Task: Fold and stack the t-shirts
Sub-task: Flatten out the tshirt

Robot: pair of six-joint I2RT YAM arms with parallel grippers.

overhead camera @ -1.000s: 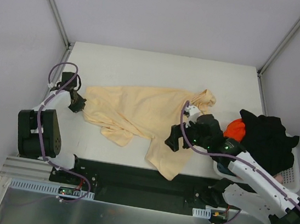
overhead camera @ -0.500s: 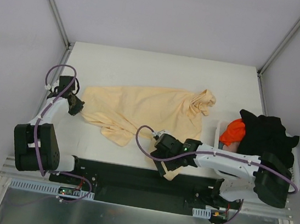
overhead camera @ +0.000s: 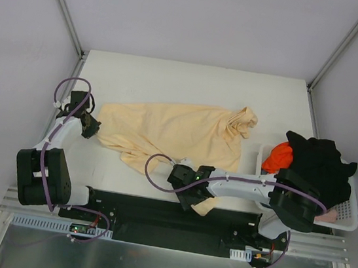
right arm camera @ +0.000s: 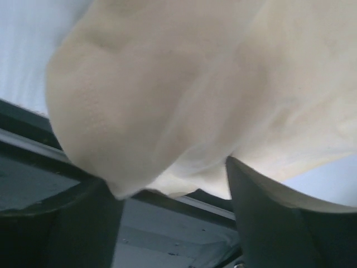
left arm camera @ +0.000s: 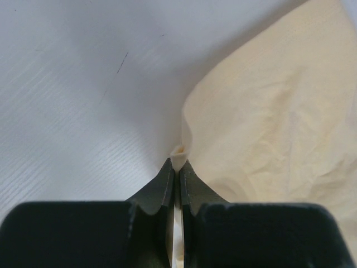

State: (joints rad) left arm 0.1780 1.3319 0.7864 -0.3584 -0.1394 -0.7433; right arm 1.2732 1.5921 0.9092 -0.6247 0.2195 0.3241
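Observation:
The large pale peach-yellow t-shirt [overhead camera: 179, 131] lies spread and wrinkled across the middle of the table, with one corner hanging over the near edge. My left gripper [overhead camera: 93, 126] is shut on the shirt's left edge; the left wrist view shows its jaws [left arm camera: 178, 162] pinching a small fold of the cloth [left arm camera: 279, 111]. My right gripper [overhead camera: 189, 198] is at the shirt's near hanging corner, open. In the right wrist view [right arm camera: 167, 178] the cloth [right arm camera: 167, 84] drapes between and above the wide-apart fingers. Black [overhead camera: 319, 169], orange [overhead camera: 280, 157] and pinkish [overhead camera: 331, 213] shirts lie in the basket.
The white lattice basket [overhead camera: 346, 221] stands at the table's right edge, next to the right arm. The black base rail [overhead camera: 155, 211] runs along the near edge under the hanging corner. Bare white table [overhead camera: 192, 86] lies behind the shirt.
My right arm has swung left and nearer, from beside the basket to the shirt's near hanging corner. The left gripper keeps its hold and has barely moved.

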